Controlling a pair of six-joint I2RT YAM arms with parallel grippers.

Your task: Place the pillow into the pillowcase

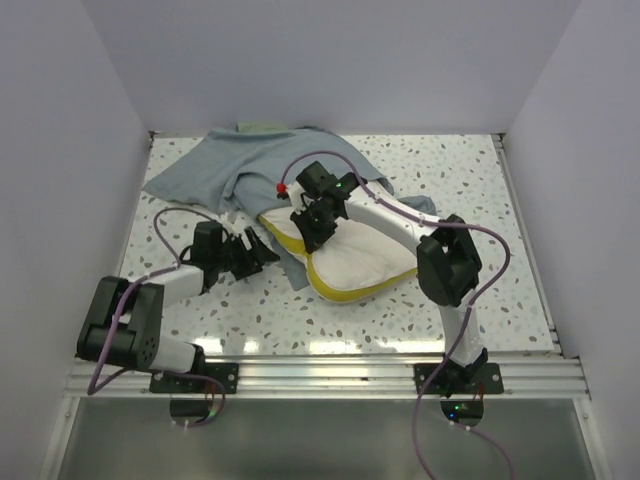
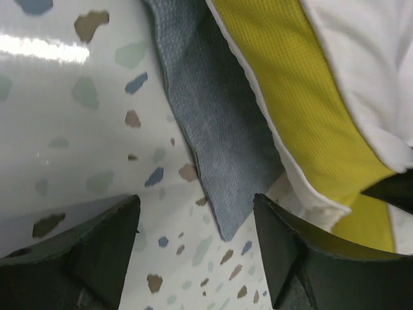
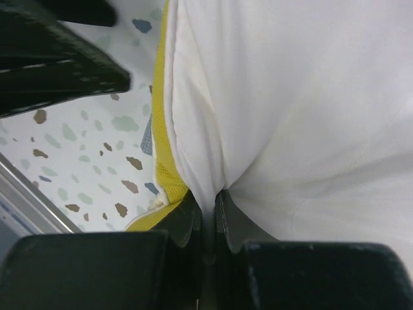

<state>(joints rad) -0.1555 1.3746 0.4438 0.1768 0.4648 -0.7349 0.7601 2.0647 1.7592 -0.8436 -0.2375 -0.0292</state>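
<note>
Right fingers (image 3: 193,223) are pinching a fold of the plump cream-white quilted pillow (image 1: 360,262) with its yellow edge. It is lying mid-desk, far end going under the wrinkled grey-blue cloth pillowcase (image 1: 225,165). Left fingers (image 1: 258,250) are hovering spread over the speckled white desk (image 1: 480,200), beside the pillowcase edge, holding nothing.

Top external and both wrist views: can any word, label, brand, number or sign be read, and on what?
None: no readable text, number or sign shows on the pillow, the pillowcase, the table, the left arm or the right arm in any view.
</note>
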